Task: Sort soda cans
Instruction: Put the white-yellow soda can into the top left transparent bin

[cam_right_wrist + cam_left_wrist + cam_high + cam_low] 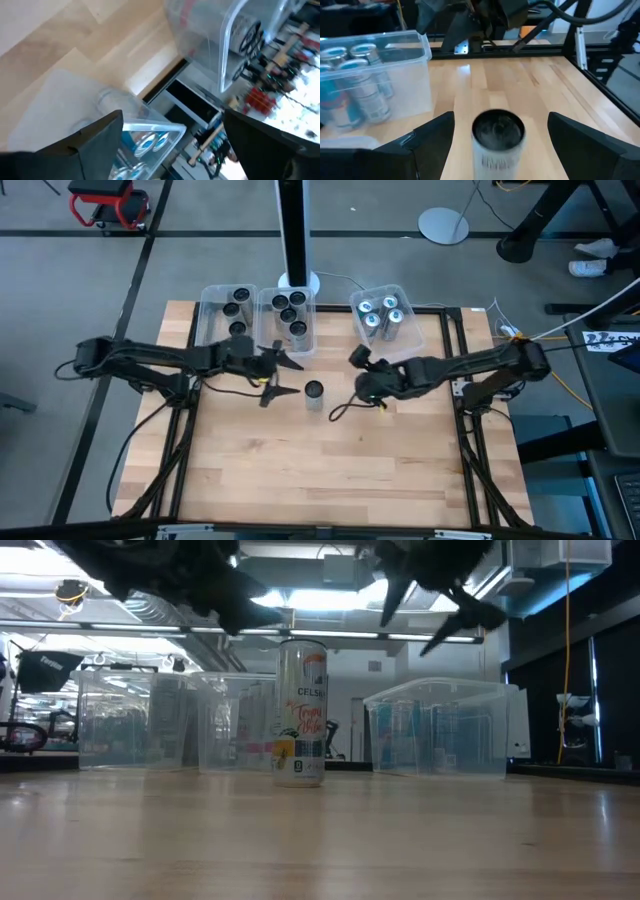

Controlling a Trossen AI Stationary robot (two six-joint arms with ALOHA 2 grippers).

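One can [314,392] is standing alone mid-counter [330,470], w/ left end effector [283,377] hovering spread just left of it. Right end effector [357,360], also spread, is waiting nearby. Risk: tall can tipping if a finger is clipping its rim.

I count three clear bins [228,295]: three dark-topped cans [241,293] in one, four in the next, four silver cans [390,303] in the third; one can [314,393] stands loose on the table.
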